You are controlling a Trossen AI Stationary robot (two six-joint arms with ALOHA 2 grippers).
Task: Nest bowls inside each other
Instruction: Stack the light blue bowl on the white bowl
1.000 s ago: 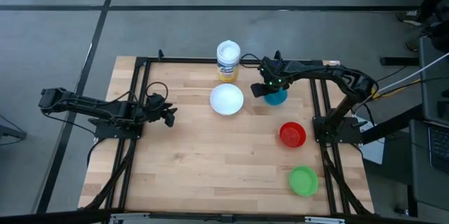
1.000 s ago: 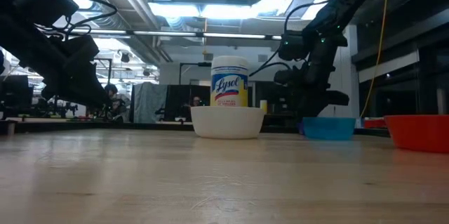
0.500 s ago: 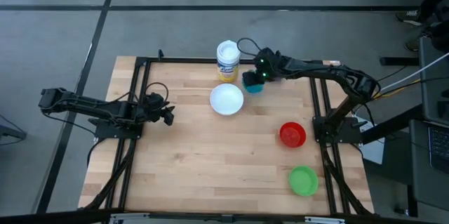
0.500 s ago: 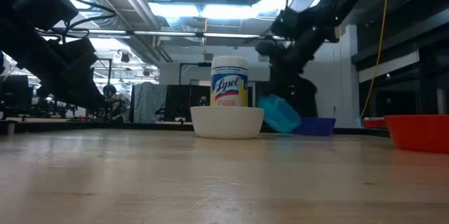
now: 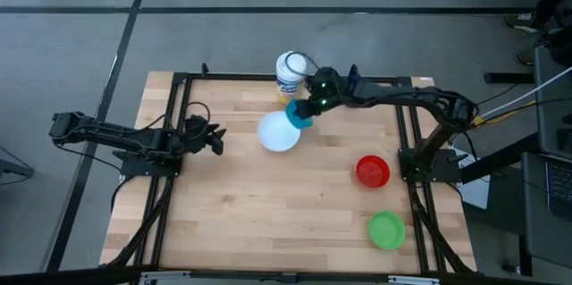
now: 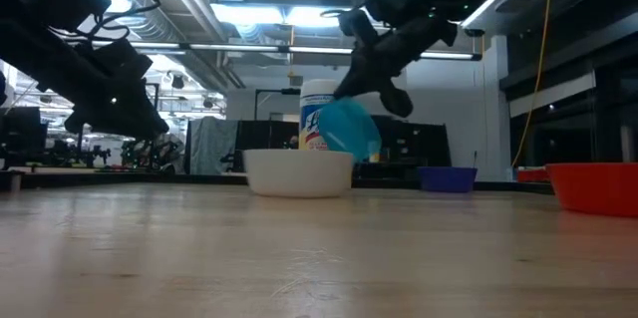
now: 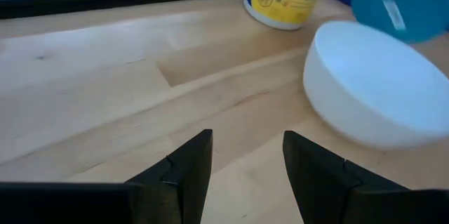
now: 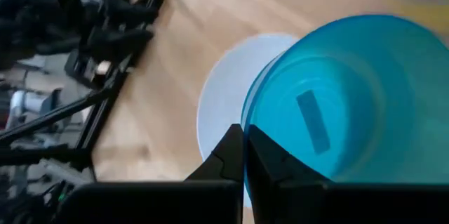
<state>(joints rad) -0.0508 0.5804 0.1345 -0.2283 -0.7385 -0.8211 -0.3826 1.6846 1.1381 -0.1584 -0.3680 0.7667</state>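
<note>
My right gripper is shut on the teal bowl, which hangs tipped over the far right rim of the white bowl. The white bowl rests on its base on the table. The dark blue bowl stands behind and to the right in the low view. The red bowl and the green bowl sit upright near the right edge. My left gripper is open at the table's left, pointing toward the white bowl. My right gripper pinches the teal bowl's wall at its rim, one finger inside the bowl and one outside. The fingers slant down from the table's far right. The bowl is lifted off the table and tilted, its lower edge down at the white bowl's rim.
A white-lidded container with a yellow label stands just behind the white bowl at the far edge. Black frame rails run along the table's left, right and far sides. Bare wood lies in the middle and near part.
My right gripper has shut on the teal bowl, lifted it off the table and carried it up and toward the table's left, tipping it over the white bowl. The white bowl has slid a little toward the left.
</note>
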